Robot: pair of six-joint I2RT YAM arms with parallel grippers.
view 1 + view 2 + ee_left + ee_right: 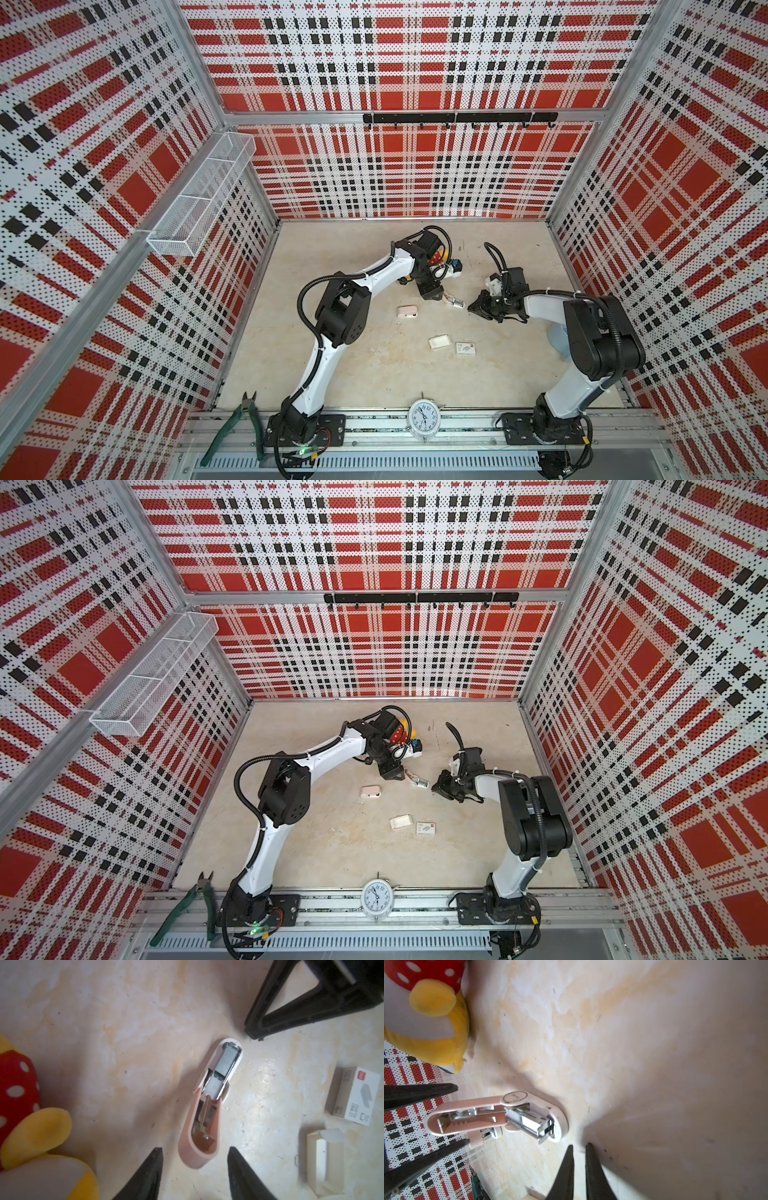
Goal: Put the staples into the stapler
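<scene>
- In both top views I see the stapler (454,301) lying open on the table (374,374). My left gripper (436,296) is just beside one end of it and my right gripper (471,307) just beside the other.
- A closed pink stapler (407,312) lies near the stapler, on the left gripper's side.
- From the left wrist, the stapler's pink lid (197,1138) is swung back, and the staples (227,1061) sit in its metal channel at the white end.
- The left fingers (153,1174) stand apart on either side of the lid's tip, touching nothing.
- A printed box (357,1097) and an open box (324,1159) lie well apart from the stapler. A plush toy (31,1126) is on its opposite side.
- From the right wrist, the right fingers (569,1167) are almost together with nothing between them, near the stapler's white end.
</scene>
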